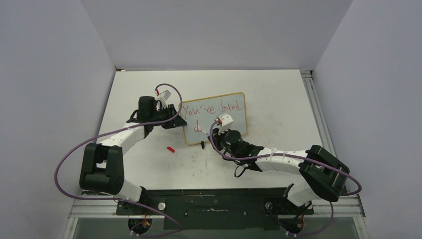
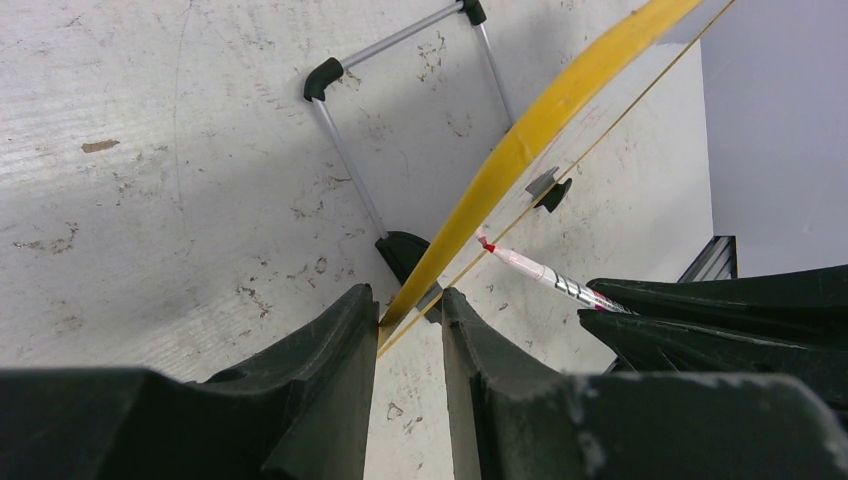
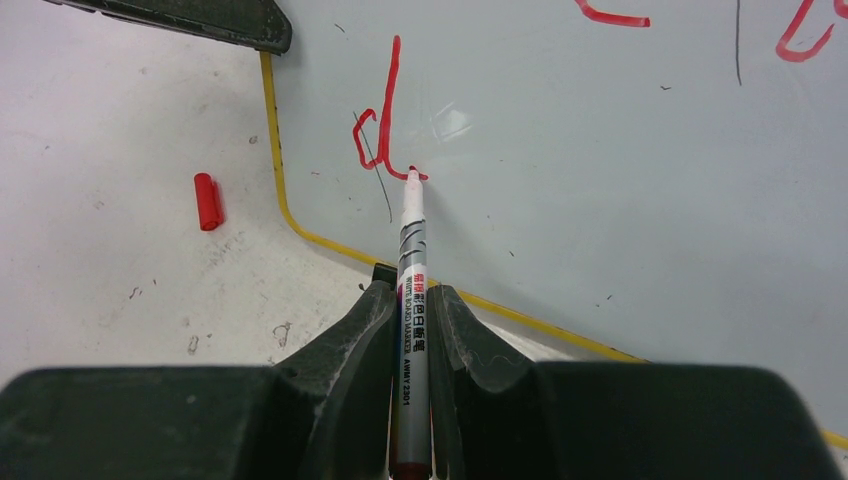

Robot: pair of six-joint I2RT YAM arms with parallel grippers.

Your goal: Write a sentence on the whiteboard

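While clenched between both fingers of the right gripper [image 3: 408,300], pictured with red tip touching the board at the foot of a "d": 1 marker [image 3: 409,230]. Written so far in the sentence [image 1: 211,109]: 1 full upper line, "You've loved", plus 1 lone letter opening line 2. Judged roughly halfway, with most of the lower line yet to write. Standing tilted near mid-table, writing face toward the right arm: 1 whiteboard [image 1: 234,124], pinched by its left frame edge in the left gripper [image 2: 410,310] and, by the look of it, steadied for the pen strokes. Lying loose on the table [image 1: 278,99] near the board's near-left corner: 1 red cap [image 1: 170,149]. Counted in all: 1 marker, 1 cap, 1 board, 2 grippers, each closed on something, 2 words and 1 letter.
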